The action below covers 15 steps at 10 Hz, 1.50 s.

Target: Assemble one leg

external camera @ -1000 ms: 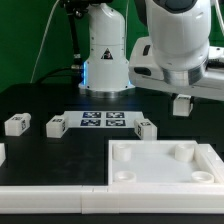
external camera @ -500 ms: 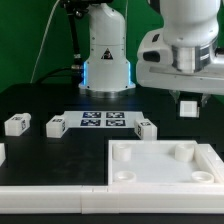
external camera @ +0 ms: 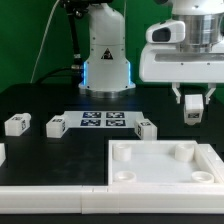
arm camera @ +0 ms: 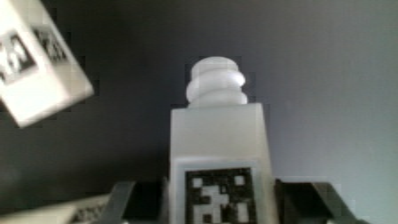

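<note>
My gripper (external camera: 193, 104) hangs above the table at the exterior view's right, over the far edge of the white tray (external camera: 165, 182). It is shut on a leg (external camera: 193, 110), a small white block held clear of the table. In the wrist view the leg (arm camera: 221, 125) stands between the two dark fingers (arm camera: 135, 200), with its knobbed peg pointing away from the gripper (arm camera: 219, 203) and its square tag showing. Three more legs (external camera: 147, 128) (external camera: 56, 126) (external camera: 16, 124) lie in a row on the black table.
The marker board (external camera: 104, 121) lies between the loose legs. A long white piece (external camera: 50, 192) lies at the front left beside the tray. The robot base (external camera: 105, 60) stands at the back. A white tagged piece (arm camera: 39, 65) shows blurred in the wrist view.
The arm has shifted to the exterior view's right and turned at the wrist. The held leg moved a little right with it.
</note>
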Each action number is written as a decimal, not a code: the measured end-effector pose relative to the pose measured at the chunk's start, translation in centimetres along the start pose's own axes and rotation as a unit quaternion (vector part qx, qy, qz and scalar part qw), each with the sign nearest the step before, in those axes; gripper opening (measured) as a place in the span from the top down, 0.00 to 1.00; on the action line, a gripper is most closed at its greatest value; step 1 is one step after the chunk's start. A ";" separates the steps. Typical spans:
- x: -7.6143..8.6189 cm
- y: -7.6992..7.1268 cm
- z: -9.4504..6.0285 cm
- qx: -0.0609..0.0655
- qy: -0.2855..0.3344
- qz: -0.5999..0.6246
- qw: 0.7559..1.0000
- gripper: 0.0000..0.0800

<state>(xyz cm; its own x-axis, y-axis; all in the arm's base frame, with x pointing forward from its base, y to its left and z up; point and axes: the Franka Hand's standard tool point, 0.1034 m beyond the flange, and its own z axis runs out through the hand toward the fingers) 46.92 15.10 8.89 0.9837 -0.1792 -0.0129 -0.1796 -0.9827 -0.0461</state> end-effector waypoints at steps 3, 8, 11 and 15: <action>0.6 -1.2 -0.4 0.022 0.080 -0.035 0.996 0.64; 2.8 -0.2 -1.3 0.011 0.081 -0.099 0.992 0.64; 7.6 -0.2 -2.4 0.006 0.099 -0.178 0.979 0.64; 8.9 -0.7 -2.7 0.006 0.101 -0.183 0.978 0.64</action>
<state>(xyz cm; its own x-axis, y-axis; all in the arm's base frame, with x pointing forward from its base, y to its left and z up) 55.81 14.08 11.48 0.9629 0.1772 0.2038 0.1855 -0.9824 -0.0225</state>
